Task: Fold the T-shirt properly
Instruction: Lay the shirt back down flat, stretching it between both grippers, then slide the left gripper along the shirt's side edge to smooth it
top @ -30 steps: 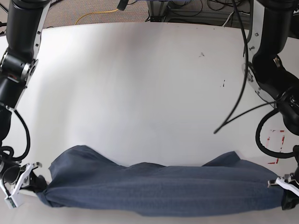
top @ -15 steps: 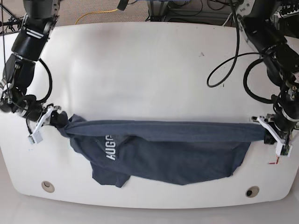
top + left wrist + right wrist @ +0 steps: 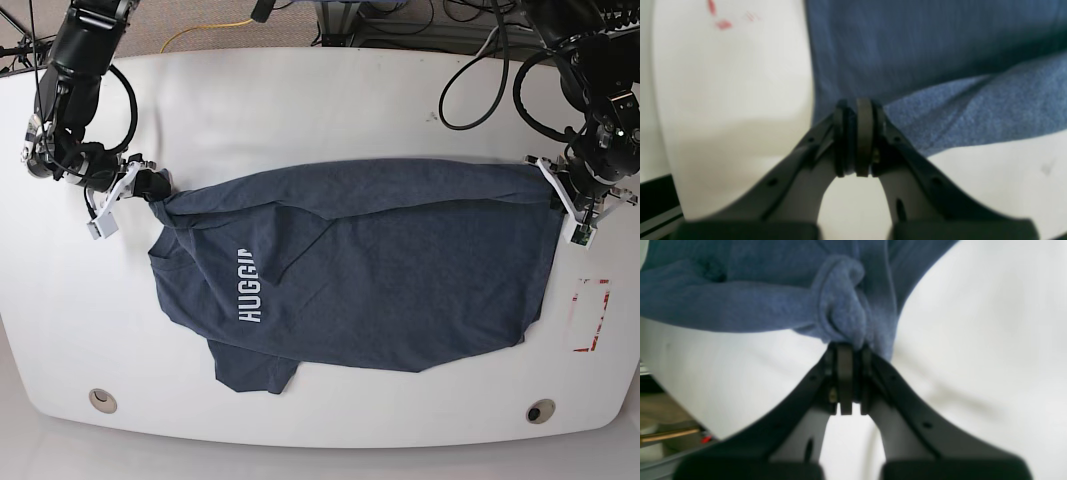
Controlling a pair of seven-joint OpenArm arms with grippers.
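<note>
The dark blue T-shirt (image 3: 370, 270) lies spread across the white table (image 3: 300, 110), its white lettering facing up near the left. My right gripper (image 3: 150, 186) is shut on a bunched corner of the T-shirt (image 3: 840, 316) at the base view's left. At that view's right edge, my left gripper (image 3: 556, 188) is shut on the opposite corner of the T-shirt (image 3: 940, 66). The cloth's far edge stretches between the two grippers. One sleeve pokes out at the shirt's near left.
Red marks (image 3: 590, 315) sit on the table right of the shirt. Two round holes (image 3: 100, 399) (image 3: 540, 411) lie near the table's front edge. Black cables (image 3: 480, 80) hang over the far right of the table.
Both grippers have carried the shirt's edge away from the front of the table toward the back. The shirt, bunched into a band earlier, now lies spread out except for its raised far edge, with its lettering showing.
</note>
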